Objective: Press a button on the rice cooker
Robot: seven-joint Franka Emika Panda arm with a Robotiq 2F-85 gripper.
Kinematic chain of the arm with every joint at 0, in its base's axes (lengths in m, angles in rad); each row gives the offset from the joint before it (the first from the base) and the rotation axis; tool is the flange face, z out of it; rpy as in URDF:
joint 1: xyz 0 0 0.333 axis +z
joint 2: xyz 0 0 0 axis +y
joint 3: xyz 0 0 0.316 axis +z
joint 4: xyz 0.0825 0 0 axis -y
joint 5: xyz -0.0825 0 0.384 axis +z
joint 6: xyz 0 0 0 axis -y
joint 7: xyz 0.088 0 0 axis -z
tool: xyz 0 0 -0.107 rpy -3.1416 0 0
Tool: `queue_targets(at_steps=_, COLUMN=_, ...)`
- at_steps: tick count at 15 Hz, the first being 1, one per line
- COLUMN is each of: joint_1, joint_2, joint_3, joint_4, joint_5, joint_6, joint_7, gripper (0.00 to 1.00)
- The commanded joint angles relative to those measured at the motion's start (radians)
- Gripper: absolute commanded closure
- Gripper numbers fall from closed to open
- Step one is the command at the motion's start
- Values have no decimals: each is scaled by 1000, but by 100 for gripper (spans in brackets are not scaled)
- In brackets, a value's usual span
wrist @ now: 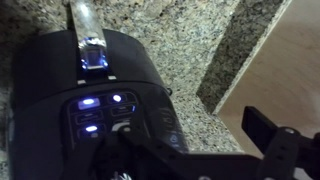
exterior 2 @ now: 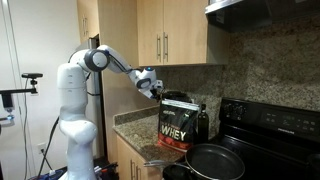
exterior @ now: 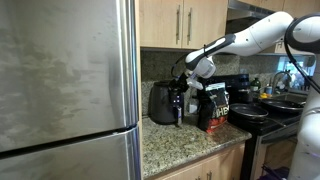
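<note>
The black rice cooker [exterior: 158, 102] stands on the granite counter next to the fridge. In the wrist view I look down on the rice cooker [wrist: 120, 60]. Its front control strip [wrist: 100, 112] shows lit blue buttons, and a metal handle sits at the top. My gripper [exterior: 180, 96] hangs just in front of the cooker; it also shows in an exterior view [exterior 2: 150, 88]. In the wrist view the gripper [wrist: 195, 135] is open. Its left finger lies over the control strip, and its right finger is out over the light wood.
A black bag with red-and-white print [exterior: 214, 108] stands right beside the cooker; it also shows in an exterior view [exterior 2: 175, 128]. A steel fridge [exterior: 65, 85] fills the left. A black stove with pans [exterior: 262, 112] is to the right. Wooden cabinets [exterior: 180, 22] hang above.
</note>
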Motion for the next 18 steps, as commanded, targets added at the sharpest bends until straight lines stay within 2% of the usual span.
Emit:
queue_targets(at_steps=1, joint_1=-61, joint_2=83, joint_3=7, joint_4=14, joint_5=-2, joint_6=-15, joint_7=33, gripper=0)
queue_targets(at_steps=2, joint_1=-70, joint_2=83, joint_3=19, joint_4=10, joint_5=39, joint_6=-20, joint_7=0, gripper=0)
queue_targets(at_steps=3, joint_1=-72, joint_2=64, joint_3=26, joint_4=1, joint_5=-1, joint_6=-1, joint_7=23, gripper=0)
queue_targets(at_steps=7, joint_1=-79, joint_2=77, joint_3=34, joint_4=6, joint_5=-2, joint_6=2, joint_7=24, gripper=0)
queue_targets(at_steps=9, joint_1=-75, joint_2=133, joint_3=41, joint_4=50, joint_5=-19, joint_6=-44, joint_7=34, gripper=0)
queue_targets(at_steps=11, joint_1=-65, joint_2=186, joint_3=54, joint_4=79, joint_5=-57, joint_6=-40, joint_7=65, gripper=0)
queue_targets(at_steps=12, joint_1=-80, joint_2=122, joint_3=59, joint_4=24, joint_5=-34, joint_6=-19, joint_7=42, gripper=0)
queue_targets(at_steps=18, joint_1=-91, joint_2=136, joint_3=64, joint_4=35, joint_5=-42, joint_6=-2, joint_7=19, gripper=0)
